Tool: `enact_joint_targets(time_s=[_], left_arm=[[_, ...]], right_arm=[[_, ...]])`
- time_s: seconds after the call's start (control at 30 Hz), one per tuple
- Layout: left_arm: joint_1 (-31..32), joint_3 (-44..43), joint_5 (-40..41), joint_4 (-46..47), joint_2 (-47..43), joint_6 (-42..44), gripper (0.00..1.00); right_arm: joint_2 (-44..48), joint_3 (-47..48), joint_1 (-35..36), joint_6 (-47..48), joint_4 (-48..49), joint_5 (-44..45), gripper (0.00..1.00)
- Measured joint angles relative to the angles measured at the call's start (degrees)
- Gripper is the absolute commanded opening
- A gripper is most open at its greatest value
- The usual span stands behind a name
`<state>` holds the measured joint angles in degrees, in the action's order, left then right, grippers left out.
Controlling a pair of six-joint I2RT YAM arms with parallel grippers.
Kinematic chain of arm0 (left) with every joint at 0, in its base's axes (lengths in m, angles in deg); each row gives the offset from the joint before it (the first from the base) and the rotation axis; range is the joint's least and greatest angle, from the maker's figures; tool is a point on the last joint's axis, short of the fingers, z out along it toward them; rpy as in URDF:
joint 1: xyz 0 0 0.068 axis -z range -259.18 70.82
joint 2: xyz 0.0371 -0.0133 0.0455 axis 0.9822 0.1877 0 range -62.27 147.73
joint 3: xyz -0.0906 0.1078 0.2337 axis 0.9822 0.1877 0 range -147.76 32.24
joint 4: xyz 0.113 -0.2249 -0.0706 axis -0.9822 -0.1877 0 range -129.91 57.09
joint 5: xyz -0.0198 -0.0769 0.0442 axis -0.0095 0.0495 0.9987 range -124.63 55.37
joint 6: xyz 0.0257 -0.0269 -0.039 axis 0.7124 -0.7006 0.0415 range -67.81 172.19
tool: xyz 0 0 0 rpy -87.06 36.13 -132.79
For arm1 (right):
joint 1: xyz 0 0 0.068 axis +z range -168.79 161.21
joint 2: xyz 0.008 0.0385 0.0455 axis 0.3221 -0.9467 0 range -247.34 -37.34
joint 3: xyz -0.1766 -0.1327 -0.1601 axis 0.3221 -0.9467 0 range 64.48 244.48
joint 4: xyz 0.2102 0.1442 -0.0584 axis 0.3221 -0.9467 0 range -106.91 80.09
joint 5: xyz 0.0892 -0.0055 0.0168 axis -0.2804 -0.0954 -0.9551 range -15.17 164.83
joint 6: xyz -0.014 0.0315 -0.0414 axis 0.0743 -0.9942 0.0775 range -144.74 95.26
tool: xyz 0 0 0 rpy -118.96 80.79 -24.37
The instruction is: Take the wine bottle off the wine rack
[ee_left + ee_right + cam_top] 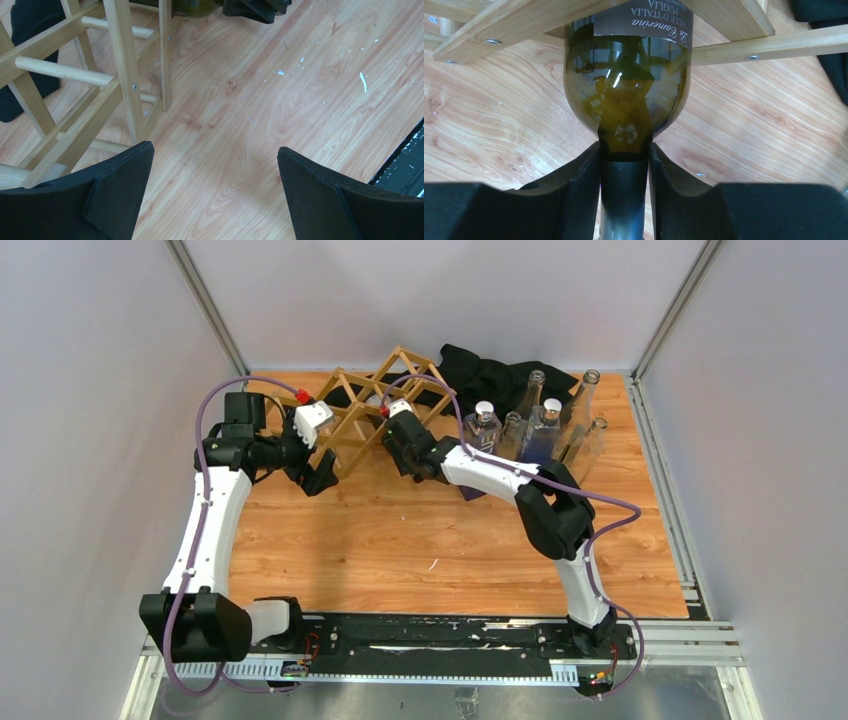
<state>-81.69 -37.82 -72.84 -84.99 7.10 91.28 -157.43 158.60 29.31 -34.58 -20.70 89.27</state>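
Wine bottle [626, 95] lies in the wine rack [509, 22], not yet withdrawn. Right gripper [624, 160] clamped on its neck; left gripper [214, 170] fully open, holding nothing.

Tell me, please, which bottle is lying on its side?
The green wine bottle in the rack, its neck gripped by the right end effector; the clear bottles at the back right stand upright.

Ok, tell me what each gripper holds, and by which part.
Right gripper: shut on the dark green glass wine bottle, gripping its neck just below the shoulder. Left gripper: open, holding nothing.
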Motion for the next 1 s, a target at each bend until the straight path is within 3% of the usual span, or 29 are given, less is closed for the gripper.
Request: enact_joint_targets(time_s=[0.2,0.33,0.43,0.73,1.0], left_arm=[[0.0,0.0,-0.5,0.0,0.1,0.1,1.0],[0.0,0.0,-1.2,0.0,0.1,0.1,1.0],[0.0,0.0,-1.4,0.0,0.1,0.1,1.0],[0.0,0.0,-2.4,0.0,0.1,0.2,0.99],[0.0,0.6,-3.7,-0.1,0.8,0.7,0.96]], right_arm=[[-0.1,0.0,0.0,-0.1,0.5,-0.9,0.57],[-0.5,0.0,0.0,-0.2,1.0,-1.5,0.56],[-0.9,0.0,0.0,-0.2,1.0,-1.6,0.48],[-1.1,-1.1,-0.2,-0.5,2.3,-1.0,0.01],[2.6,-7.6,-0.2,-1.4,6.6,-2.9,0.0]])
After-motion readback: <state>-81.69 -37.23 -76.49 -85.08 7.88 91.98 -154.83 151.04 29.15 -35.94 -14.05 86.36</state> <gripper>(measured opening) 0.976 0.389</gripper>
